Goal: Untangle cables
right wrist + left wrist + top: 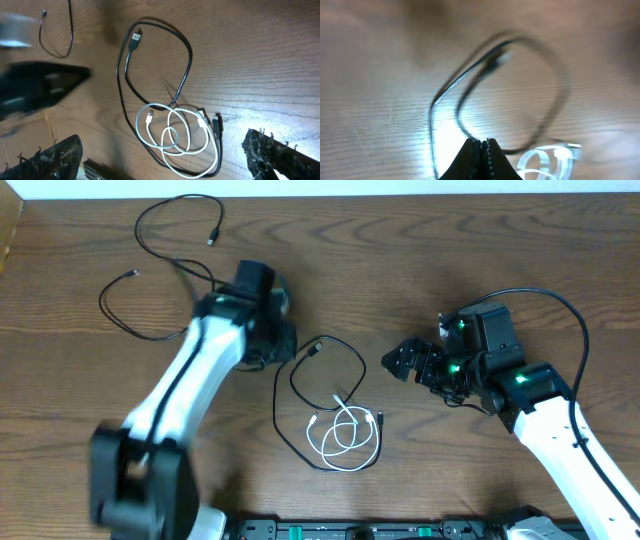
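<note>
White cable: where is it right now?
Overhead view, low centre: the white cable lies coiled across the lower part of a black cable loop.

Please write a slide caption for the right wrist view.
White cable coiled, overlapping a looped black cable on a wooden table.

Wooden table (260,60). White cable (170,131) — coiled in overlapping loops, its far edge crossed by a black cable (189,60) looping away to a plug (135,40). Second black cable (70,25), far left, lay apart. Blurred dark arm (35,90) at left. Right gripper (161,145) — fingers (272,152) stood wide apart.
</note>
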